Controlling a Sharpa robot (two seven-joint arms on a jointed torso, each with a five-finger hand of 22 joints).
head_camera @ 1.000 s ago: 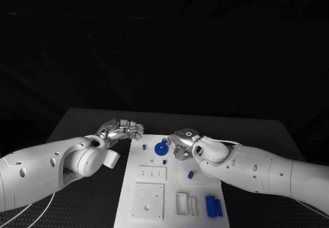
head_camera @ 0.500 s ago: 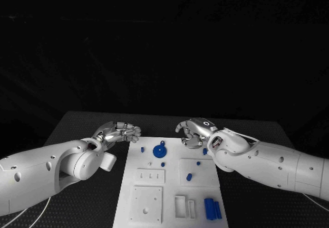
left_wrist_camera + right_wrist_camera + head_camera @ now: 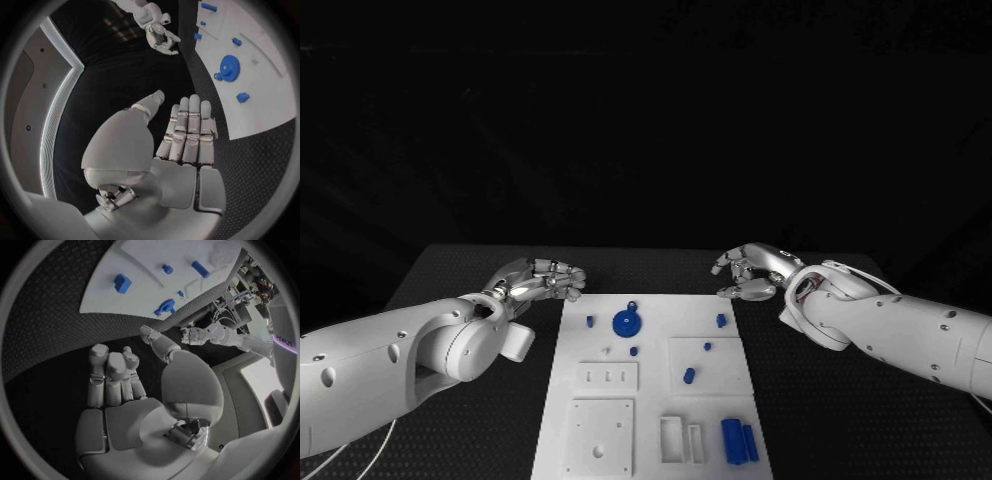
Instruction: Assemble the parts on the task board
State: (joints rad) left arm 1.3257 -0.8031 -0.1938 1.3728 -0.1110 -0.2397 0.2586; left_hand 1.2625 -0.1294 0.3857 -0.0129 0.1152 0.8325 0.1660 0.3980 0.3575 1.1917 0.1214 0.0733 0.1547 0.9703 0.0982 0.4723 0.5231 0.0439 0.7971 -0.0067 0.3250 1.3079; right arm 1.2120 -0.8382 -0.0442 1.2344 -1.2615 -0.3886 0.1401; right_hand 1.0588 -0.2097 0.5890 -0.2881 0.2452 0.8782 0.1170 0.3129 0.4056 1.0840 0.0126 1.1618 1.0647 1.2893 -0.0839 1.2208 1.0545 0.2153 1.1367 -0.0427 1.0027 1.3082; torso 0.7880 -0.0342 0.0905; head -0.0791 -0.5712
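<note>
The white task board (image 3: 646, 395) lies in the middle of the table, also seen from the wrists (image 3: 262, 80) (image 3: 156, 287). A blue gear (image 3: 626, 322) (image 3: 230, 65) (image 3: 165, 306) sits near its far left corner, with small blue pegs (image 3: 721, 320) around it. Two blue blocks (image 3: 738, 441) lie at the near right. My left hand (image 3: 545, 278) (image 3: 184, 135) hovers off the board's far left corner, fingers loosely bent, holding nothing. My right hand (image 3: 754, 271) (image 3: 115, 377) hovers off the far right corner, also holding nothing.
The black table (image 3: 459, 270) extends past the board on both sides. Recessed white slots (image 3: 612, 377) and a square plate (image 3: 600, 435) mark the board's near half. Each wrist view shows the other hand (image 3: 159, 35) (image 3: 197, 334) across the table.
My right hand has drawn back from beside the gear to the right, off the board. The head view has shifted a little. My left hand has stayed where it was.
</note>
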